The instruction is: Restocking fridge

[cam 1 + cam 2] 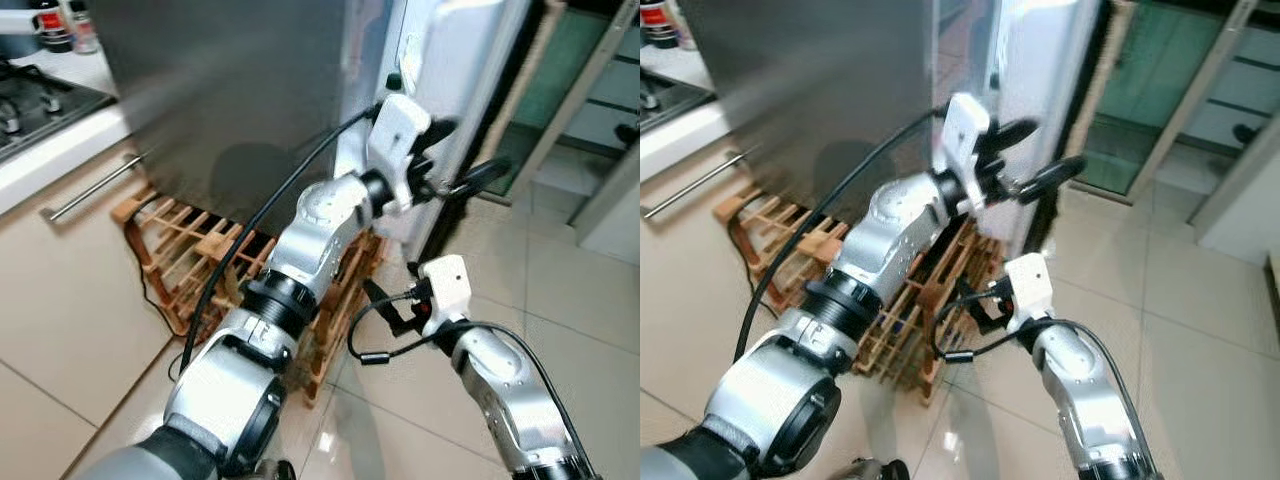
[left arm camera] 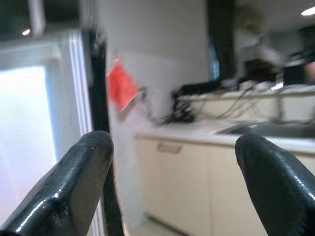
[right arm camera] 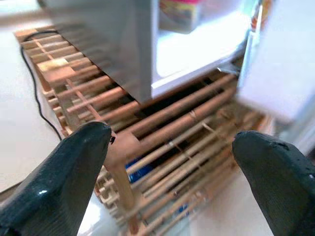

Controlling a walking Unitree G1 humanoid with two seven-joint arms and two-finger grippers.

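The fridge (image 1: pixel 230 90) fills the upper middle of the head views, a grey steel body standing on a low wooden rack (image 1: pixel 190 250) on the tiled floor (image 1: pixel 560 300). Its white door (image 1: pixel 450 110) stands ajar at about 1 o'clock from the robot, edge-on to the camera.

The left tool (image 1: pixel 455 160) is raised at the door's edge, around 12 to 1 o'clock, with its two black fingers (image 2: pixel 64 191) spread wide and nothing between them. One finger lies near the dark door seal; I cannot tell whether it touches. Past those fingers the left wrist view shows a red tag (image 2: pixel 120 84) on a white wall and a pale counter (image 2: pixel 206 130) beyond.

The right tool (image 1: pixel 385 305) hangs lower, at about 1 o'clock, pointing down at the rack, its fingers (image 3: pixel 69 172) also spread wide and empty. Between them the right wrist view shows the bright inside of the fridge above the rack's slats, with something yellow and pink, blurred, on the lowest shelf (image 3: pixel 194 42).

At 10 o'clock a cream cabinet with a bar handle (image 1: pixel 95 190) carries a gas hob (image 1: pixel 35 105).
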